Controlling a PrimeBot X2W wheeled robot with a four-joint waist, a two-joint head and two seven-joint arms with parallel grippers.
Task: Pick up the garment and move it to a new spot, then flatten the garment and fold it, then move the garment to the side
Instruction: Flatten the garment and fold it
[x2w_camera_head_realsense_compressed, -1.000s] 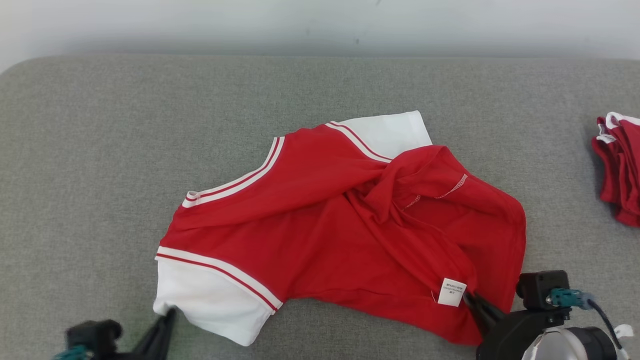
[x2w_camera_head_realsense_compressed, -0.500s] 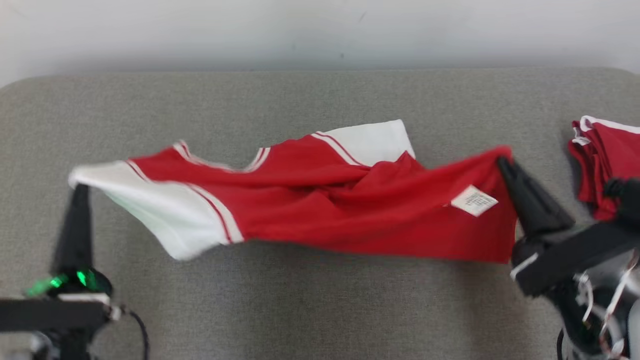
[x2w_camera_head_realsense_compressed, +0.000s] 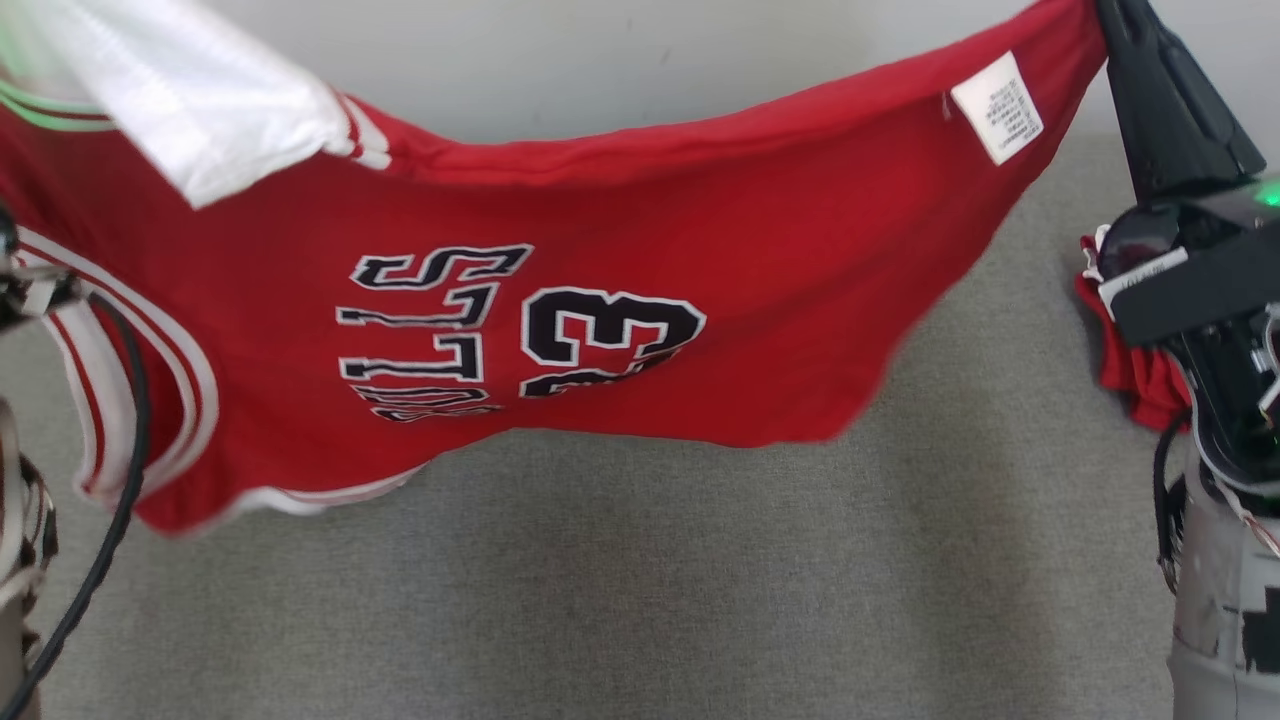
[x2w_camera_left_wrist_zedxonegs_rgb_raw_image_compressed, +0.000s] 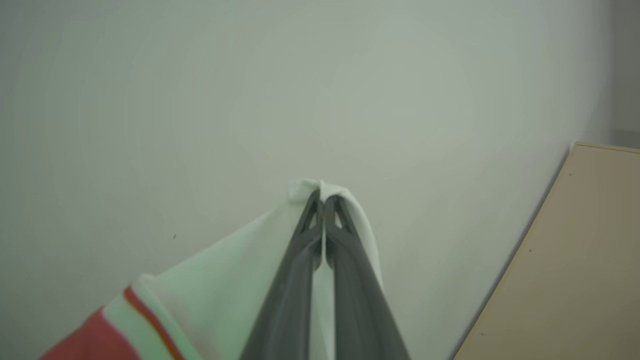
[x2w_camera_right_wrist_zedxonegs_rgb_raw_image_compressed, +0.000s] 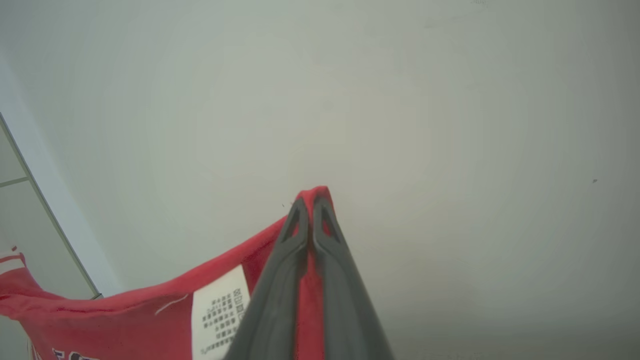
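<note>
My left end effector (x2w_camera_left_wrist_zedxonegs_rgb_raw_image_compressed: 323, 199) clamps the garment (x2w_camera_head_realsense_compressed: 780, 300) by its white sleeve, my right end effector (x2w_camera_right_wrist_zedxonegs_rgb_raw_image_compressed: 310, 206) by a red corner, above the counter (x2w_camera_head_realsense_compressed: 650, 600).

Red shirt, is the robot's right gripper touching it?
Touching. The right wrist view shows the right gripper pinched shut on a corner of the red shirt, with red cloth squeezed inside the pinch, next to the white label.

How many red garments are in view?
2. One jersey hangs between the left end effector and right end effector. A red bundle lies on the grey surface at the right, partly hidden behind the right arm; it may hold more.
</note>
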